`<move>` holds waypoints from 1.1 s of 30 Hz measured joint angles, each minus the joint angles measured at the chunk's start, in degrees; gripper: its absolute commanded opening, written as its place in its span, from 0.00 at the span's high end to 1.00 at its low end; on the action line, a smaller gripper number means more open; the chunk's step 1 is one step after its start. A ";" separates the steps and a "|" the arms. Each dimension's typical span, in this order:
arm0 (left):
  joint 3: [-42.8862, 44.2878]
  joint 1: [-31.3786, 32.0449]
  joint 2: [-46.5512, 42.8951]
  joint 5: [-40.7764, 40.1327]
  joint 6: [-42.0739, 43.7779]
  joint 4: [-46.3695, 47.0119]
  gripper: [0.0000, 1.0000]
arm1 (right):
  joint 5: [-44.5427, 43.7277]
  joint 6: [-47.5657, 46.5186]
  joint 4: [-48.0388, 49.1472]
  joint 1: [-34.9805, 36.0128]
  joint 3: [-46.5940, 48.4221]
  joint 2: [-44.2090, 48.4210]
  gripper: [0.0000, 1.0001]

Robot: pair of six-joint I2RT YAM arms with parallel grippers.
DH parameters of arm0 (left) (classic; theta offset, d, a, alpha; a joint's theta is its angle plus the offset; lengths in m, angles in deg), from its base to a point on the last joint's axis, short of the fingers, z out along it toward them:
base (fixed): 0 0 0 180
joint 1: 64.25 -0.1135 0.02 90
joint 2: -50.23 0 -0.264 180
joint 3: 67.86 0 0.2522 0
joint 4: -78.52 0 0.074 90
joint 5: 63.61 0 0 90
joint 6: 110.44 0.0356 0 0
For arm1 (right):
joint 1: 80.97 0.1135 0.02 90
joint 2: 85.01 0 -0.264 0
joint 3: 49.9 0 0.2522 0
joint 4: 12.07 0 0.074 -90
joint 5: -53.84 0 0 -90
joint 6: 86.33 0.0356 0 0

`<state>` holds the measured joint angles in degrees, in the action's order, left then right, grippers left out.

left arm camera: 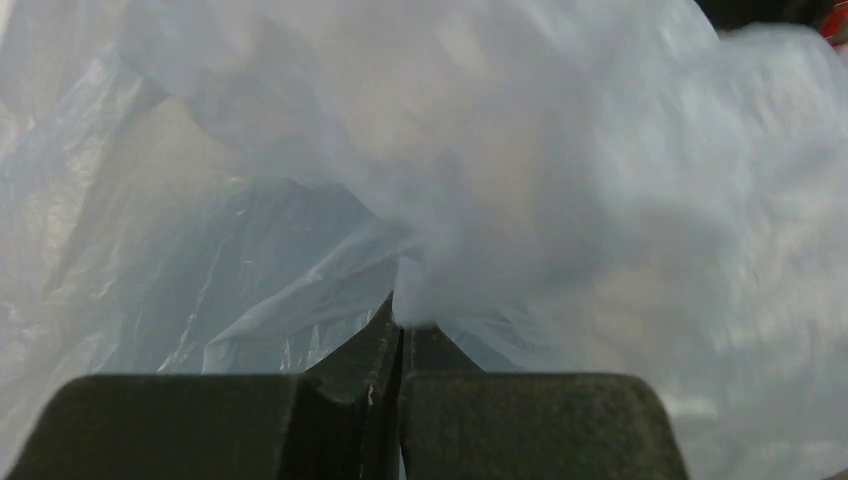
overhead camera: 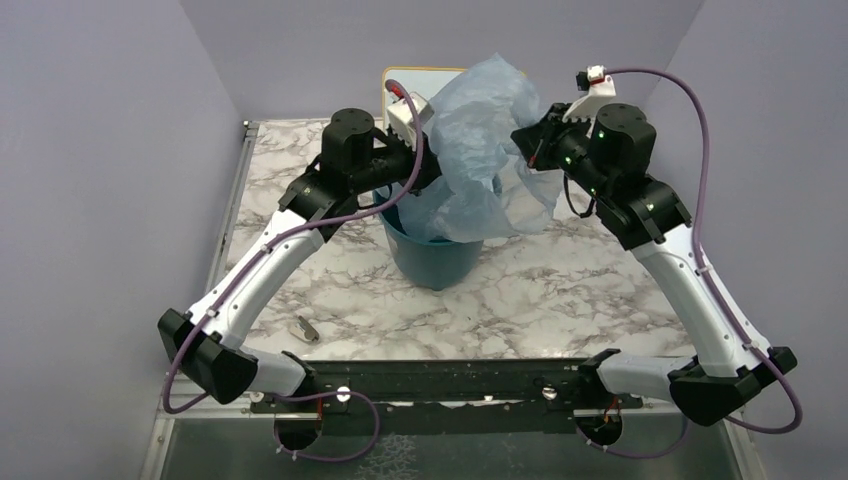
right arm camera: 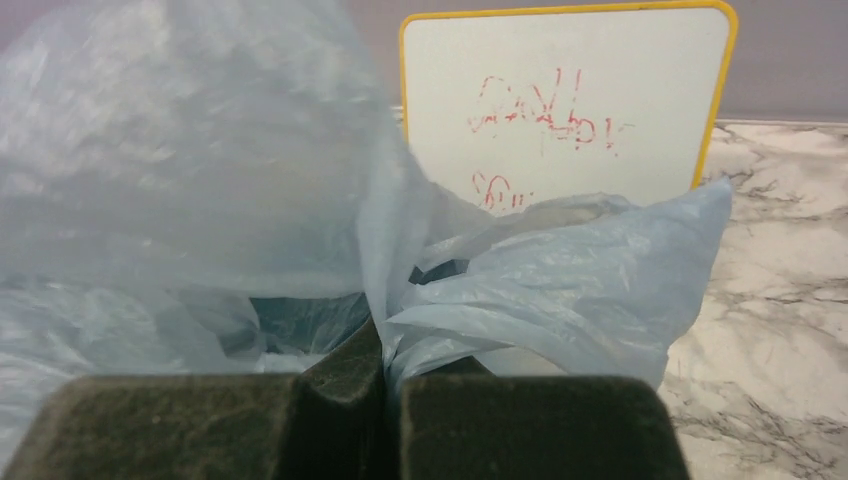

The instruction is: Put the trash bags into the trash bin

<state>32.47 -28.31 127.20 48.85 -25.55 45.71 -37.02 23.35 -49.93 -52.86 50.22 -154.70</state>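
Observation:
A thin, crinkly light-blue trash bag (overhead camera: 480,140) hangs stretched above the round teal trash bin (overhead camera: 435,255), its lower folds dipping into the bin's mouth. My left gripper (overhead camera: 432,170) pinches the bag's left side and is shut on it; in the left wrist view the trash bag (left arm camera: 500,170) fills the frame ahead of the closed left gripper (left arm camera: 403,325). My right gripper (overhead camera: 522,140) holds the right side; in the right wrist view the right gripper (right arm camera: 385,340) is shut on a gathered fold of the bag (right arm camera: 560,290).
A yellow-framed whiteboard (right arm camera: 560,110) with red scribbles stands behind the bin against the back wall. A small dark object (overhead camera: 306,328) lies on the marble table (overhead camera: 560,290) near the front left. Grey walls enclose the table on three sides.

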 measured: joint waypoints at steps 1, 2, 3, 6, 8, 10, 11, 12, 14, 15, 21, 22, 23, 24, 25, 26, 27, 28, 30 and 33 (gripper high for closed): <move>-1.97 -1.73 0.66 1.75 -1.70 1.68 1.00 | -0.90 0.00 -0.79 0.00 0.70 -0.26 0.99; -3.63 -3.06 1.01 3.13 -3.30 3.04 1.00 | -1.51 -0.07 -1.95 0.00 1.99 -0.90 0.99; -5.01 -4.04 1.09 4.31 -4.59 4.33 1.00 | -1.77 -0.26 -3.06 0.00 3.65 -1.70 1.00; -9.09 -7.26 1.18 7.08 -8.92 7.87 0.64 | -1.57 -1.49 -7.76 0.00 13.38 -7.30 0.99; -10.62 -8.41 1.18 8.24 -10.71 9.57 0.40 | -0.59 -2.32 -10.36 -0.02 20.06 -11.52 0.99; -10.84 -8.87 1.16 9.40 -11.65 10.23 0.25 | 0.17 -2.91 -12.31 0.00 23.82 -14.34 0.99; -10.69 -9.01 1.11 10.10 -11.93 10.32 0.25 | 0.17 -3.10 -13.18 0.00 24.68 -15.19 1.00; -10.14 -9.20 1.07 10.69 -11.93 9.84 0.24 | 0.11 -3.23 -14.14 -0.02 25.11 -15.85 0.99; -8.31 -9.53 1.03 11.61 -11.08 8.09 0.21 | 0.02 -3.26 -16.04 -0.24 25.38 -16.68 1.00; -7.23 -9.79 0.94 11.96 -10.43 7.08 0.19 | 0.09 -3.21 -16.76 -0.55 25.44 -17.03 1.00; -2.05 -13.46 -2.43 12.24 -5.62 0.00 0.13 | 0.15 -2.67 -19.04 -3.28 25.77 -18.10 1.00; -1.66 -14.12 -3.28 12.07 -4.83 -1.14 0.12 | 0.31 -2.54 -19.06 -3.65 25.77 -18.10 1.00; -1.49 -14.73 -3.87 11.76 -4.39 -2.14 0.12 | 0.59 -2.21 -19.02 -3.91 25.77 -18.10 1.00; -1.33 -15.32 -4.37 11.37 -4.00 -3.37 0.12 | 0.87 -2.08 -18.93 -4.00 25.75 -18.10 1.00; -1.07 -16.31 -4.76 10.75 -3.69 -4.83 0.12 | 1.53 -1.73 -18.58 -4.04 25.59 -18.08 0.99; -1.03 -16.87 -4.85 10.32 -3.63 -5.64 0.12 | 2.32 -1.64 -17.97 -4.07 25.11 -17.99 1.00; -1.03 -17.94 -4.90 9.57 -3.65 -6.86 0.12 | 3.17 -1.57 -17.46 -4.09 24.50 -17.84 1.00; -1.09 -18.80 -4.85 9.18 -3.72 -7.72 0.12 | 3.98 -1.49 -17.00 -4.09 23.78 -17.73 1.00; -1.31 -20.72 -4.59 8.83 -3.96 -8.94 0.19 | 5.46 -1.46 -16.26 -4.09 22.56 -17.70 0.99; -1.60 -22.60 -3.74 9.75 -4.35 -10.34 0.34 | 7.08 -1.51 -15.87 -4.09 21.44 -17.70 1.00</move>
<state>30.87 -50.91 123.46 58.60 -29.90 35.37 -29.94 21.85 -65.80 -56.94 71.67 -172.40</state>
